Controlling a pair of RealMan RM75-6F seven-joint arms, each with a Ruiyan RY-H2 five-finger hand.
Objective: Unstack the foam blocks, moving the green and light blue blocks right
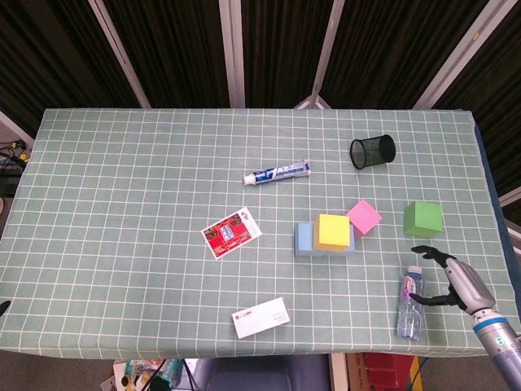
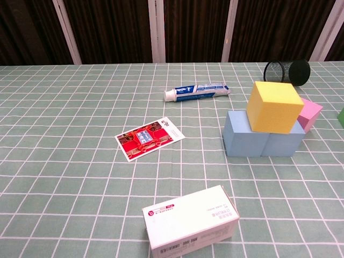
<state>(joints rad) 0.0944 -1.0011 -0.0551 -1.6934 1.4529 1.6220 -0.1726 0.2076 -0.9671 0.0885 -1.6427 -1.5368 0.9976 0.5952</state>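
Note:
The green block (image 1: pixel 423 218) stands alone on the cloth at the right, with only a sliver of it (image 2: pixel 342 115) at the chest view's right edge. The light blue block (image 1: pixel 304 239) (image 2: pixel 259 141) lies flat with the yellow block (image 1: pixel 332 230) (image 2: pixel 274 106) on top and the pink block (image 1: pixel 364 217) (image 2: pixel 309 114) leaning at its right end. My right hand (image 1: pixel 450 278) is open, fingers spread, near the table's front right, below the green block and beside the water bottle. Only a fingertip of the left hand shows, at the head view's left edge.
A water bottle (image 1: pixel 411 301) lies just left of my right hand. A black mesh cup (image 1: pixel 372 151) lies on its side at the back right. A toothpaste tube (image 1: pixel 278 172), a red card (image 1: pixel 231 232) and a white box (image 1: pixel 260 317) lie further left.

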